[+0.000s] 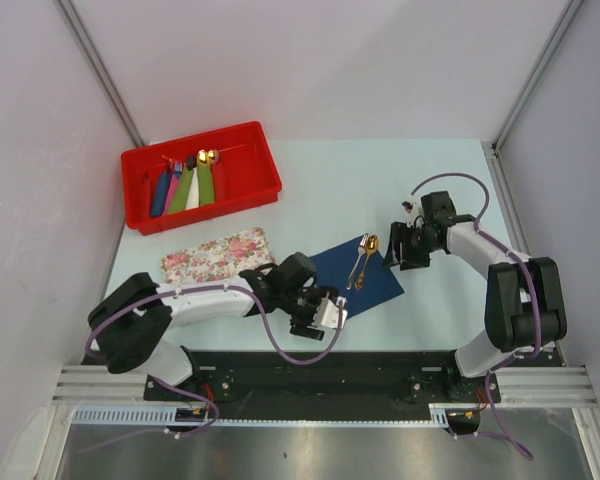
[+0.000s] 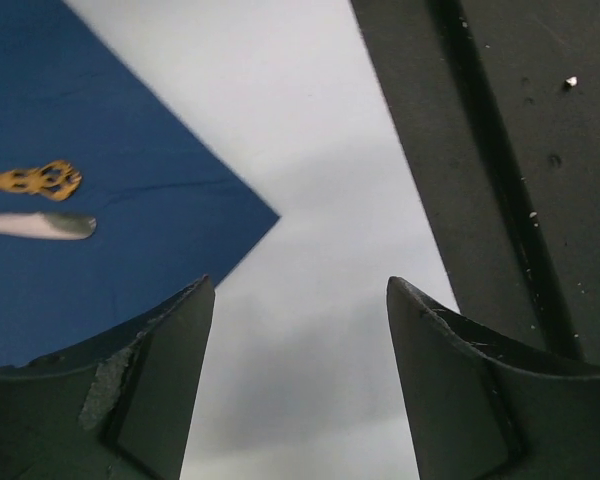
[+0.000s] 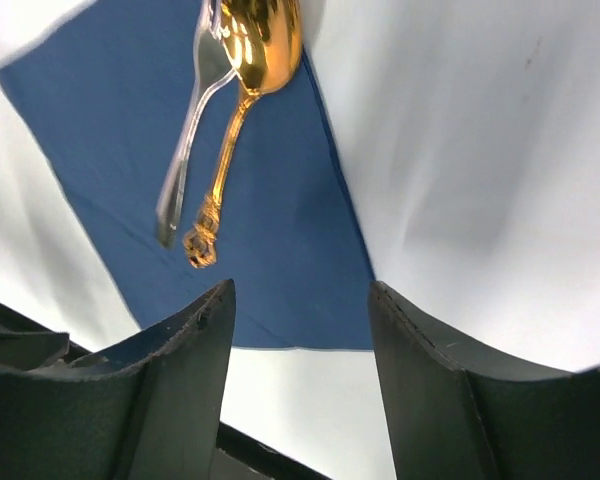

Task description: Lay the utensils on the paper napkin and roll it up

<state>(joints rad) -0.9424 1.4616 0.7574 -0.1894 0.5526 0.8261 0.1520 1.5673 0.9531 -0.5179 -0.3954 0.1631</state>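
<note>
Rolling is where this could fail: the small slim gold-coloured spoon (image 1: 366,256) and the thin silvery metal fork (image 1: 357,267) lie side by side on the plain dark navy-blue square paper napkin (image 1: 365,283). Their heads sit right at the napkin's far corner, so they could slide off it as the thin sheet turns. The soft paper might also skid on the smooth desk instead of curling, or tear if pinched hard.

The left hand (image 2: 300,290) hangs just off the napkin's near-left corner, fingers spread wide and gripping nothing. The right hand (image 3: 302,295) hovers at the napkin's right edge, also parted and empty.

The pale mint desk (image 1: 330,180) looks flat and slick. Left of the napkin lies a pink-flowered rectangular tray (image 1: 215,255). Beyond that is a red plastic bin (image 1: 242,170) holding coloured rolls. Plain pale wall panels in metal framing close the space in.
</note>
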